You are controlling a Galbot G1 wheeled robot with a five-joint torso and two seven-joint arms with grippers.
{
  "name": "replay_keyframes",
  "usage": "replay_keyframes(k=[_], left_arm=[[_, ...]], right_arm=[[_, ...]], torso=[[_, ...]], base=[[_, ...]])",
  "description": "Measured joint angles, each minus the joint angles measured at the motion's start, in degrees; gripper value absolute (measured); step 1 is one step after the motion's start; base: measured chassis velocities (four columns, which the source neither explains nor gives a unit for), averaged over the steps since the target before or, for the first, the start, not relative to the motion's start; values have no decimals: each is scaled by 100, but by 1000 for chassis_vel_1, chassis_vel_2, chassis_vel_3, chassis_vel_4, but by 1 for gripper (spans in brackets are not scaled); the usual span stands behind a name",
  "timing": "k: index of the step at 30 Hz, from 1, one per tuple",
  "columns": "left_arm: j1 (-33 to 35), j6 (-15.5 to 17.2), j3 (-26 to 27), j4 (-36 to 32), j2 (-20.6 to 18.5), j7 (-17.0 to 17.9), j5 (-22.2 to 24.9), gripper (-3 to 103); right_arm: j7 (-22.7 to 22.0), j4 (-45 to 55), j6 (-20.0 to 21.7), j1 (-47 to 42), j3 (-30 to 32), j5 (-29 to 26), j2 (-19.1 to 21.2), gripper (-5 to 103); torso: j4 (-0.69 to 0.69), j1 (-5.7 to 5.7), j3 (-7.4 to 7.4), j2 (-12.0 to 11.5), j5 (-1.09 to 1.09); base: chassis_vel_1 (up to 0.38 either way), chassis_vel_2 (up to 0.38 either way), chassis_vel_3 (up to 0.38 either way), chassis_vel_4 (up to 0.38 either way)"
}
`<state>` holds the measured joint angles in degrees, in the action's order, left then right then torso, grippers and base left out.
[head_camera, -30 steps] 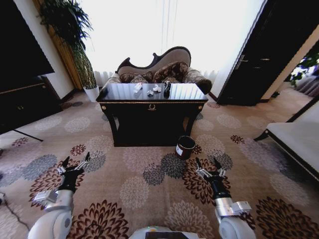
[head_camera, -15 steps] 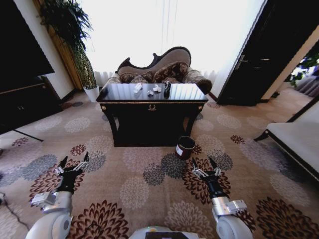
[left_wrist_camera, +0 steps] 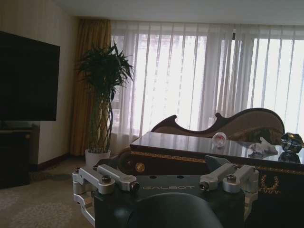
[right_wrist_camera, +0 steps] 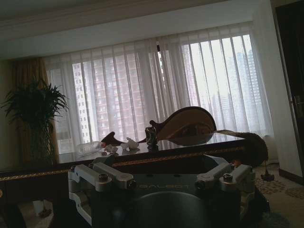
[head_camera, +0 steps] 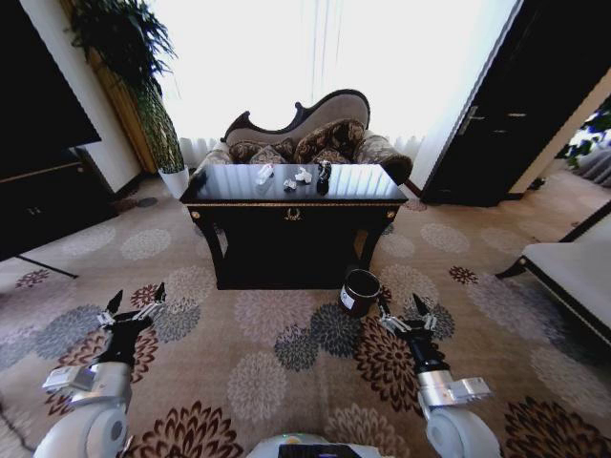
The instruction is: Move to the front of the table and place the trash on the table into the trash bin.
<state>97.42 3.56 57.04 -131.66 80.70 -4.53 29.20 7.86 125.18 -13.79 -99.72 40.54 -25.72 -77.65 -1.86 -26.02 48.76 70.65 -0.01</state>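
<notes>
The glossy dark table (head_camera: 229,194) stands ahead, in front of the window. On its top lies the trash: white tissue lumps (head_camera: 264,174) and a small black-and-white can (head_camera: 325,172). The maroon trash bin (head_camera: 360,292) sits on the carpet by the table's right front leg. My left gripper (head_camera: 134,303) is held low at the left, open and empty. My right gripper (head_camera: 406,310) is open and empty too, just right of the bin. The left wrist view shows the left gripper (left_wrist_camera: 167,186), the table (left_wrist_camera: 190,147), a tissue (left_wrist_camera: 262,146) and the can (left_wrist_camera: 291,141). The right wrist view shows the right gripper (right_wrist_camera: 164,184), tissue (right_wrist_camera: 128,144) and the can (right_wrist_camera: 151,135).
A curved sofa (head_camera: 305,134) stands behind the table. A tall plant in a white pot (head_camera: 175,178) is at the back left, beside a dark cabinet (head_camera: 43,196). A pale-cushioned bench (head_camera: 573,272) lies to the right, and a dark door (head_camera: 506,105) at the back right. Patterned carpet stretches between me and the table.
The whole view has shifted: the table and bin now look nearer and larger, so the camera has come closer. Both arms keep much the same low, open pose.
</notes>
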Motion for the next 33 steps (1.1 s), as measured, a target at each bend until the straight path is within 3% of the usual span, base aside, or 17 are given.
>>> replay_keyframes(k=[16,33], left_arm=[[52,0,74,-105,-10,-26,33,100],[-153,-34,262,85,-79,-96,214,100]], right_arm=[[63,70,5,-13,121,-118,-41,100],[83,86,14,-32,171,-151,-7,100]], torso=[[0,3,-1,0,0],[0,2,-1,1,-1]], base=[[-138,127,132,-146],[-227,225,228,-230]])
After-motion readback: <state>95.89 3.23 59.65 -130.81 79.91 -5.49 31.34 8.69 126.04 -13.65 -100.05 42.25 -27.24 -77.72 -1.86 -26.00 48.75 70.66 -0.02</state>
